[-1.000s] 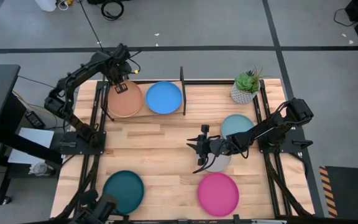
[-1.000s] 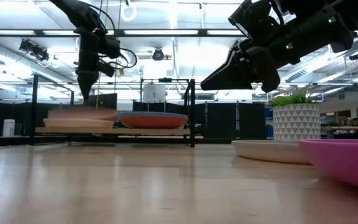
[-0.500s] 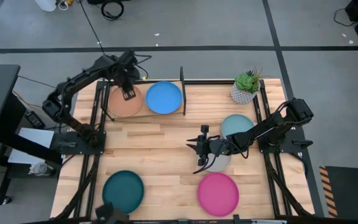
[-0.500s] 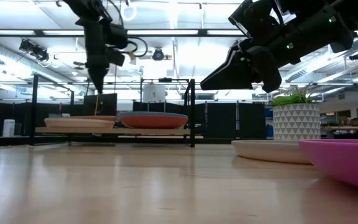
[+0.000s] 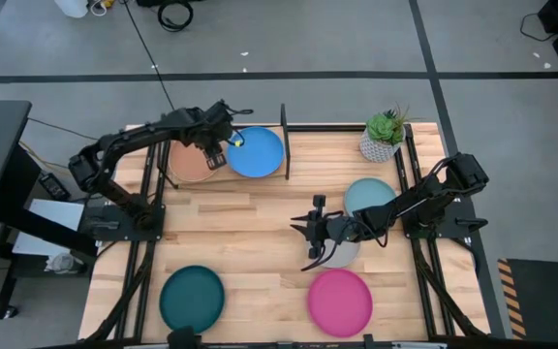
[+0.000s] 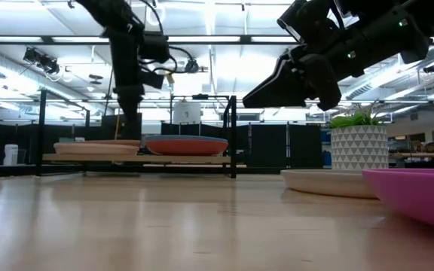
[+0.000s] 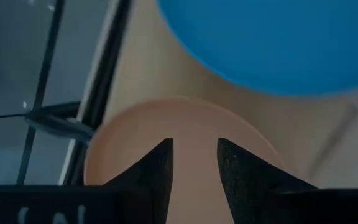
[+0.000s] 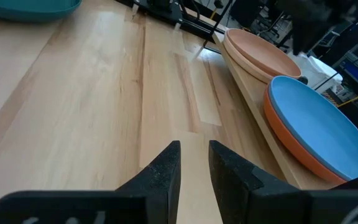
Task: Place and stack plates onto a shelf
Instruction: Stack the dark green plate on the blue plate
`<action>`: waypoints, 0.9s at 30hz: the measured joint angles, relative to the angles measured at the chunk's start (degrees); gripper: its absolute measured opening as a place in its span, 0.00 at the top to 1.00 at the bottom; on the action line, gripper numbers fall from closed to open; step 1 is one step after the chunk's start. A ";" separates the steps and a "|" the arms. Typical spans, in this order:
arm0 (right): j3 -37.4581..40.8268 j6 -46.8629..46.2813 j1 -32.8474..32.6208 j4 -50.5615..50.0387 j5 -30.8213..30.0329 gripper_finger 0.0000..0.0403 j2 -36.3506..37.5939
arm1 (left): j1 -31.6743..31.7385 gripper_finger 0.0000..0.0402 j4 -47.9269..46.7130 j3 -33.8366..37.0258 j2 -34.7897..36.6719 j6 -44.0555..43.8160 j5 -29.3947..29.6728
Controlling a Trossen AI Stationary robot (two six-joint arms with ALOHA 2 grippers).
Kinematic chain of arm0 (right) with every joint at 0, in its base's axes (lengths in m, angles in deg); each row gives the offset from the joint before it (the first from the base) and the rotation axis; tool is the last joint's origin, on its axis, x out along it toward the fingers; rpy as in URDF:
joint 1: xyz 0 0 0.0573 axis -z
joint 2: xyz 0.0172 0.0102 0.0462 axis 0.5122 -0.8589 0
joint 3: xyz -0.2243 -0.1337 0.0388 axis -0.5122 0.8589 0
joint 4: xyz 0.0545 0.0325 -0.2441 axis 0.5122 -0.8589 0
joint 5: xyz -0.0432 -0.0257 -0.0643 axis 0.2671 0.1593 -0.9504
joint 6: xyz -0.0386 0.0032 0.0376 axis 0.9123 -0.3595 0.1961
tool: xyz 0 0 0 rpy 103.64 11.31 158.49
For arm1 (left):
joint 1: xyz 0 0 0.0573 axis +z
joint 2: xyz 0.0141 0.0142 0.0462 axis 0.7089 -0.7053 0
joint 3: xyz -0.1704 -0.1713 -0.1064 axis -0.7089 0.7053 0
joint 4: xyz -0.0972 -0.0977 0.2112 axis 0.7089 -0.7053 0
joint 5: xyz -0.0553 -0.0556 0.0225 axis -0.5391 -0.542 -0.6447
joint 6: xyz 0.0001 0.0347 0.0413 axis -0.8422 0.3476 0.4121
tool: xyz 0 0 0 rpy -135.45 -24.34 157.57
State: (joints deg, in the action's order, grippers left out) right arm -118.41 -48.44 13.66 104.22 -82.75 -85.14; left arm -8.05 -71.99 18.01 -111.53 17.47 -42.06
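The shelf [image 5: 284,145] stands at the table's far left. On it a tan plate [image 5: 190,163] lies on a cream plate [image 8: 241,59], and beside them a blue plate [image 5: 258,152] lies on an orange one [image 8: 291,146]. My left gripper [image 7: 194,148] hangs open just above the tan plate's edge nearest the blue plate, and touches nothing. My right gripper [image 5: 304,242] hovers mid-table, slightly open and empty, over the edge of a grey plate [image 5: 345,255]. Pale blue [image 5: 369,196], magenta [image 5: 340,301] and teal [image 5: 192,298] plates lie flat on the table.
A potted plant [image 5: 384,136] stands at the far right corner, beyond the pale blue plate. The shelf's black upright posts [image 6: 232,135] rise at its right end. Bare tabletop [image 5: 240,233] lies between the shelf and the near plates.
My left gripper has swung toward the table's right, along the shelf toward the blue plate. The tan plate, blurred a second ago, now lies still on the cream plate.
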 joint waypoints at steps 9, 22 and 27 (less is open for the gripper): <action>0.00 -0.11 -0.12 -0.14 0.02 0.78 0.00 | 4.83 0.67 15.49 8.05 -0.02 0.07 -1.38; 0.00 -0.03 -0.13 -0.31 0.02 0.78 0.02 | 4.02 0.67 18.75 12.04 -0.02 1.50 -0.88; 0.00 -0.01 -0.08 -0.31 0.04 0.78 0.02 | 1.15 0.67 16.80 7.18 3.55 2.02 -0.25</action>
State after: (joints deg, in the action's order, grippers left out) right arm -118.41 -48.44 13.57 103.90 -82.71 -85.12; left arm -6.90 -55.19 25.18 -107.98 19.49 -42.31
